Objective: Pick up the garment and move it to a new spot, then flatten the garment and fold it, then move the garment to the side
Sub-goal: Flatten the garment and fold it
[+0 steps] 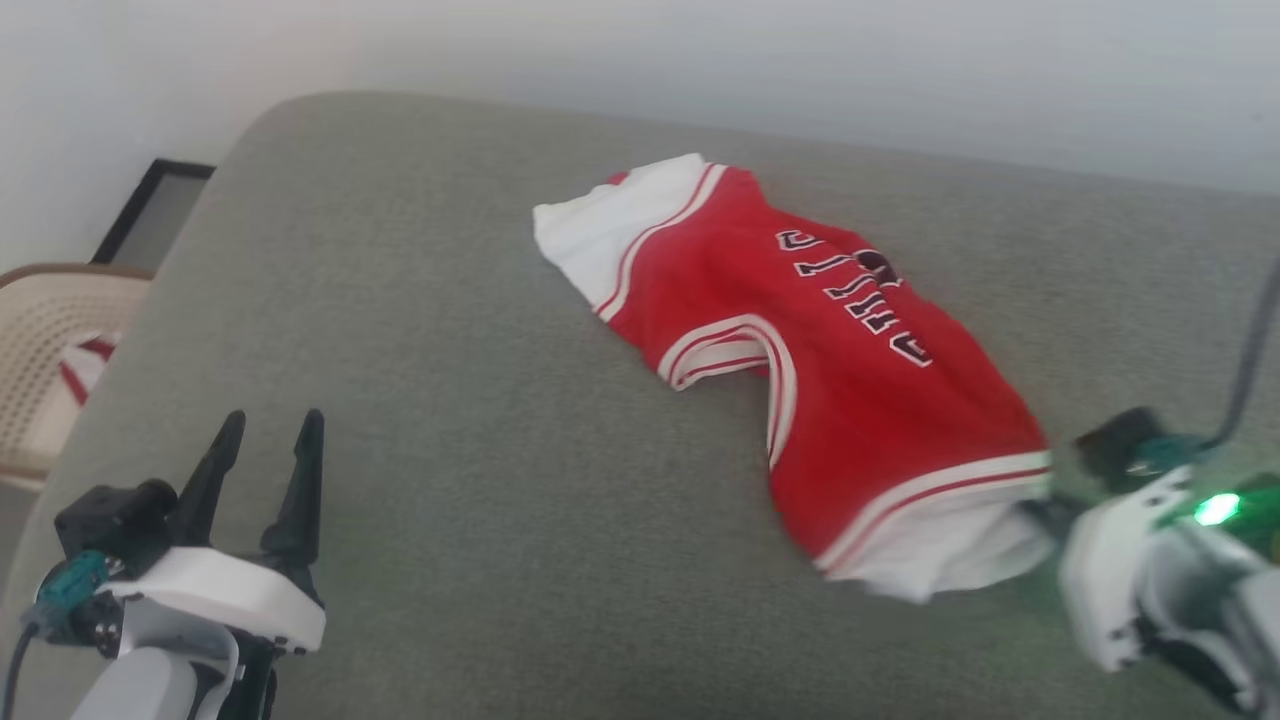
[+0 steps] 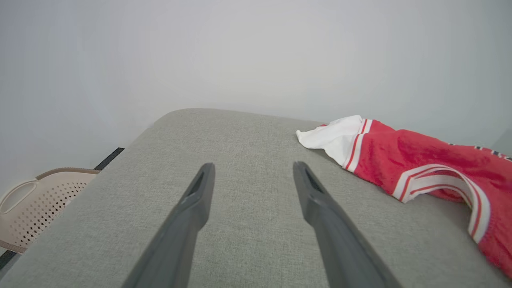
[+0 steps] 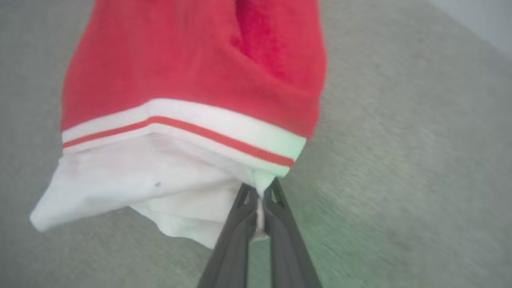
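The garment (image 1: pixel 820 340), a red jersey with white sleeves, striped trim and black lettering, lies crumpled across the grey cushioned surface (image 1: pixel 450 420), right of centre. My right gripper (image 3: pixel 259 192) is shut on the edge of its white sleeve, near the striped seam; in the head view that gripper (image 1: pixel 1040 515) sits at the garment's lower right end. My left gripper (image 1: pixel 268 432) stands open at the lower left, well apart from the garment (image 2: pixel 420 164), with nothing between its fingers (image 2: pixel 200 192).
A beige perforated basket (image 1: pixel 45 350) stands off the surface's left edge, with red-and-white cloth in it. A black skirting strip runs along the foot of the wall behind it. A pale wall runs along the far edge of the surface.
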